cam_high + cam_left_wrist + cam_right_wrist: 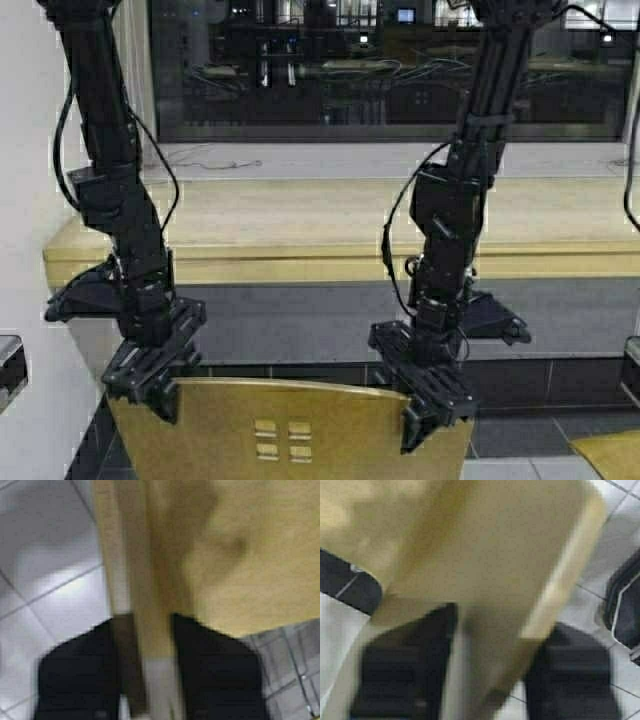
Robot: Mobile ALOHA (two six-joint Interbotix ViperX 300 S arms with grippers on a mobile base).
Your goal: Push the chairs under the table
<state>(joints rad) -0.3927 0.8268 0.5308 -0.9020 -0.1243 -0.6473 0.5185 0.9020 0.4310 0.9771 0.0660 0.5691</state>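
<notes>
Chair [300, 430]: moulded plywood, yellow-tan, smooth satin face; raw pale ply edge showed between the left gripper [150, 375] fingers [220, 675].
Tabletop [300, 215]: pale wood-look laminate, matt, with a thick yellowish edge band, beyond both grippers.
Left and right gripper [425, 385]: black matt plastic, ribbed.
Floor [45, 570] beneath the left gripper: grey tile, slightly glossy.
</notes>
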